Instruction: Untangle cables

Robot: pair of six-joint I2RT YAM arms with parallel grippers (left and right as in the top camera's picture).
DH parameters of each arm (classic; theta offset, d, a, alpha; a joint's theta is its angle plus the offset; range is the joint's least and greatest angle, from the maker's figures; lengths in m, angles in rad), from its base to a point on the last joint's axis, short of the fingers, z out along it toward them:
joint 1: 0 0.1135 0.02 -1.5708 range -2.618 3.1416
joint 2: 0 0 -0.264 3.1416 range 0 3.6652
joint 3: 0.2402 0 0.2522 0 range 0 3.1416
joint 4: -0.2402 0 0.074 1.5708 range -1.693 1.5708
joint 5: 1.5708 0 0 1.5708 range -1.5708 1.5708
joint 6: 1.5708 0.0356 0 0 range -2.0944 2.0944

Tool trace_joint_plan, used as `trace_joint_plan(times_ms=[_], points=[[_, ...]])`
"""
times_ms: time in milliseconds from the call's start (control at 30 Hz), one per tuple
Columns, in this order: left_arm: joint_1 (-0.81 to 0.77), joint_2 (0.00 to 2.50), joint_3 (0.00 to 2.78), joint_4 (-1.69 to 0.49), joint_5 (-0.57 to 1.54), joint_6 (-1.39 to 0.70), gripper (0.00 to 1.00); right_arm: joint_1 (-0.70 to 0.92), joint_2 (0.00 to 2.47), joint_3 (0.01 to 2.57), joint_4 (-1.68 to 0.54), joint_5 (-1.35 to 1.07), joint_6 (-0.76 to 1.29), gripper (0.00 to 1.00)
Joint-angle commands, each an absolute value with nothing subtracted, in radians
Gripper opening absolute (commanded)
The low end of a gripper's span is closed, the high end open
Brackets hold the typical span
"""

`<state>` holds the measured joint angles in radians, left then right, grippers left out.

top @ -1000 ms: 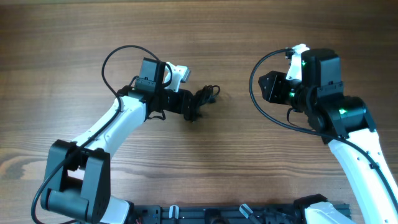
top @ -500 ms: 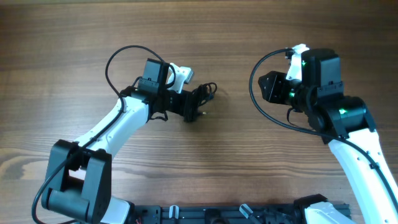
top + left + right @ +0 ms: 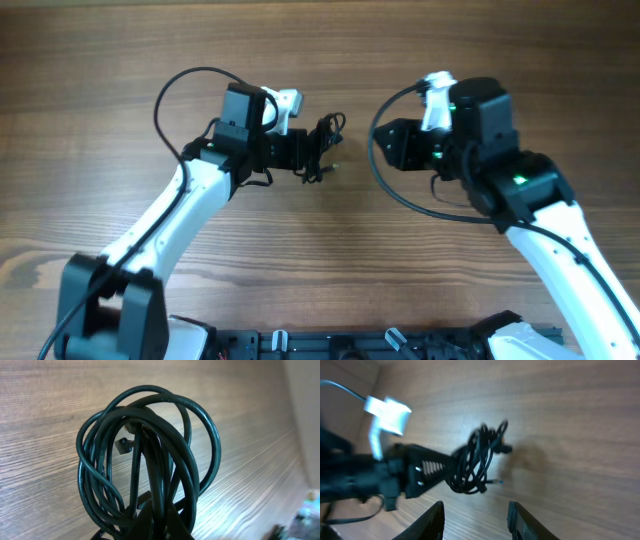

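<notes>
The cables (image 3: 326,143) are a tangled bundle of thin black loops, held up off the wood near the table's middle. My left gripper (image 3: 308,152) is shut on the lower part of the bundle. In the left wrist view the loops (image 3: 150,445) fan out above the closed gripper (image 3: 159,522), with a small plug (image 3: 125,444) among them. My right gripper (image 3: 385,143) faces the bundle from the right, a short way off, open and holding nothing. Its view shows the cables (image 3: 477,460) ahead of the open gripper (image 3: 477,525), held by the left gripper (image 3: 427,474).
The wooden table (image 3: 120,60) runs all round the arms. A thicker black arm cable (image 3: 165,95) arcs over the left arm and another loops beside the right wrist (image 3: 385,180). A black rail (image 3: 350,345) lies at the front edge.
My left gripper has shut on the cable bundle and carried it up and slightly back. My right arm has swung left, closer to the bundle.
</notes>
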<state>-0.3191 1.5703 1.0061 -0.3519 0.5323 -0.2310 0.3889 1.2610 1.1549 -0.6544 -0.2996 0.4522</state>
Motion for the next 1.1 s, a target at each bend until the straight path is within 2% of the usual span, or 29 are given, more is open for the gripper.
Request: trace_joint_plan(times_ms=[0, 100, 133, 200, 333, 767, 1067], points=[[-0.323, 1.486, 1.041, -0.335, 0.567, -0.46, 0.04, 0.437, 1.347, 1.174, -0.631, -0.316, 0.507, 0.43], [-0.324, 1.483, 1.041, -0.334, 0.568, -0.522, 0.04, 0.465, 1.399, 1.174, -0.578, -0.337, 0.515, 0.48], [-0.324, 1.483, 1.041, -0.337, 0.567, -0.533, 0.04, 0.471, 1.409, 1.174, -0.555, -0.35, 0.514, 0.58], [-0.324, 1.483, 1.041, -0.337, 0.568, -0.533, 0.04, 0.482, 1.428, 1.174, -0.505, -0.361, 0.511, 0.73], [-0.324, 1.483, 1.041, -0.337, 0.608, -0.533, 0.04, 0.498, 1.482, 1.174, -0.432, -0.36, 0.513, 0.75], [-0.324, 1.483, 1.041, -0.333, 0.636, -0.533, 0.04, 0.506, 1.628, 1.174, -0.304, -0.361, 0.52, 0.66], [-0.324, 1.483, 1.041, -0.333, 0.639, -0.532, 0.04, 0.514, 1.679, 1.174, -0.3, -0.303, 0.527, 0.32]])
